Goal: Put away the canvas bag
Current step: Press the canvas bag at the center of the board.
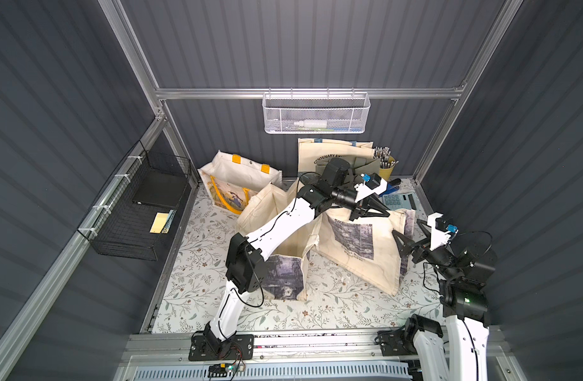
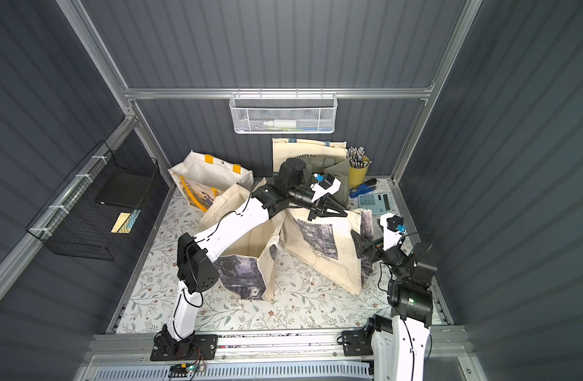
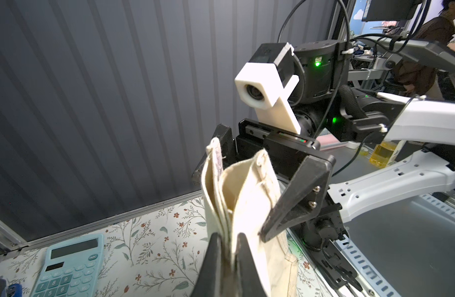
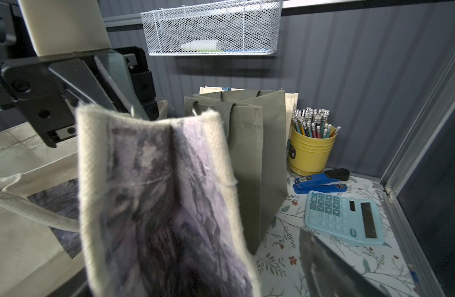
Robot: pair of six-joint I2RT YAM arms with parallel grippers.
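Note:
The canvas bag [image 1: 356, 264] [image 2: 319, 260] is cream with a grey-purple print and stands half collapsed mid-table in both top views. My left gripper [image 1: 384, 213] [image 2: 342, 214] [image 3: 231, 244] is shut on the bag's top rim at its far right corner, pinching several layers of fabric [image 3: 249, 195]. My right gripper [image 1: 410, 232] [image 2: 369, 234] stands wide open at the bag's right side. The printed side fold [image 4: 154, 205] hangs between its jaws unclamped. One blurred finger [image 4: 324, 264] shows in the right wrist view; the fabric hides the other.
At the back right stand an olive bag [image 4: 257, 154], a yellow pencil cup [image 4: 311, 151], a blue stapler [image 4: 321, 181] and a calculator [image 4: 344, 218]. A yellow-handled bag [image 1: 237, 181] sits back left. A white mesh basket [image 1: 316, 113] and black wire basket [image 1: 135, 211] hang on the walls.

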